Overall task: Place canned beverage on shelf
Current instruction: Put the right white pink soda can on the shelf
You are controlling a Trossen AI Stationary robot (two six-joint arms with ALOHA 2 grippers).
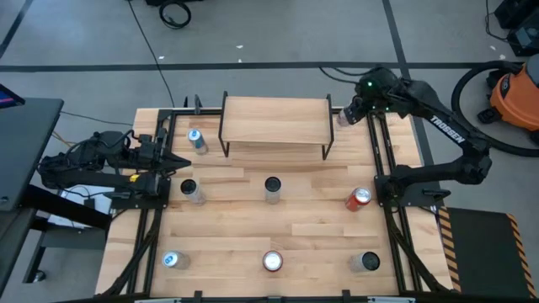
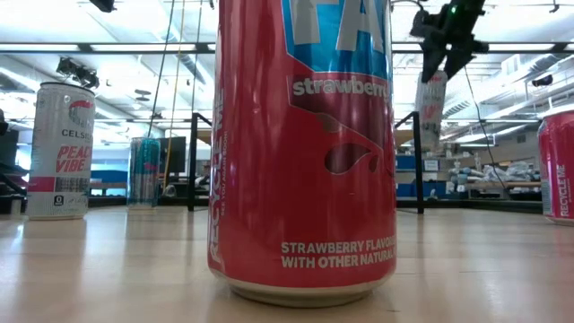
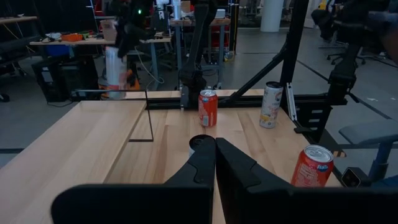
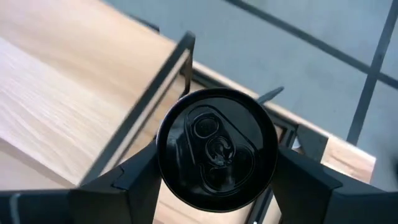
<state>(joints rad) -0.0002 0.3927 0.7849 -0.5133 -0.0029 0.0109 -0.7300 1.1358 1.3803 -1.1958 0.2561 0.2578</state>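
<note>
Right wrist view | can (image 4: 216, 147) clamped between right fingers (image 4: 134, 174) | beside shelf (image 4: 56, 106)

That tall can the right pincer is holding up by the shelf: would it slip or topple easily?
Held upright in the right pincer, the can looks smooth and round, so it might slide if the grip is weak. It is tall and narrow, so on the shelf it would probably tip if nudged, then roll. It likely dents under a hard squeeze.

Grey floor (image 1: 278, 34) crossed with dark lines around the wooden table (image 1: 312, 219). Orange vacuum (image 1: 518, 97) sitting at one side. Ceiling strip lights (image 2: 108, 47) glowing; desks (image 3: 68, 43) standing beyond.
</note>
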